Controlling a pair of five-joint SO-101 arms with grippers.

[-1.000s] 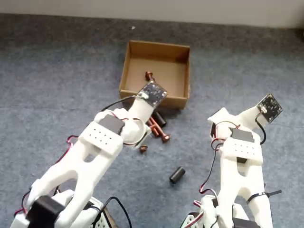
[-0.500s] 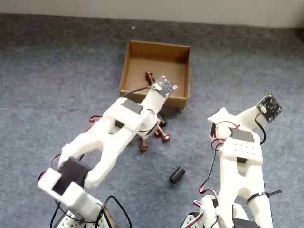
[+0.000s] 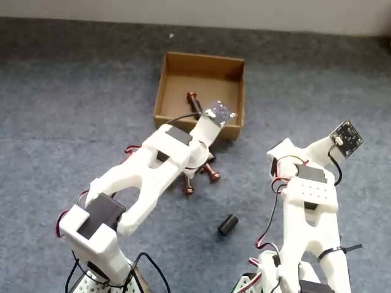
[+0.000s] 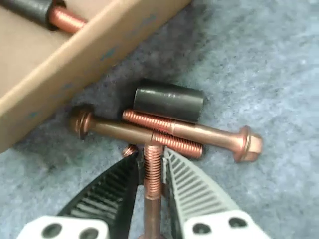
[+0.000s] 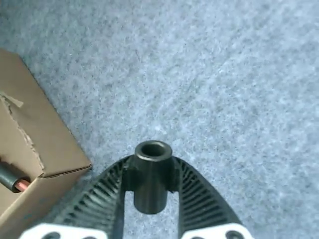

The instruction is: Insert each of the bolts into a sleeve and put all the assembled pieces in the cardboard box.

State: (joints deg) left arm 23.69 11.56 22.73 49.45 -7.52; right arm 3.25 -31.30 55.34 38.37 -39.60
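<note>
Now left hand (image 4: 149, 155) pinches a bolt (image 4: 153, 174) just beside the cardboard box (image 4: 65, 62); right hand (image 5: 151, 164) clamps a sleeve (image 5: 151, 184).

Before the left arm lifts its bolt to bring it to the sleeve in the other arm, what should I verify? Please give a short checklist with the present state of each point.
1. The right gripper holds the held sleeve: ok, it is clamped between both fingers.
2. The sleeve's bore is free: ok, the open end faces the wrist camera and looks empty.
3. The left gripper has one bolt: ok, the held bolt lies lengthwise between the fingers.
4. The held bolt is clear of its neighbours: not ok, its threaded tip lies against the two loose bolts.
5. Bolt and sleeve are lined up: not ok, the arms are far apart.
6. The cardboard box has room: ok, it holds one assembled piece.
</note>
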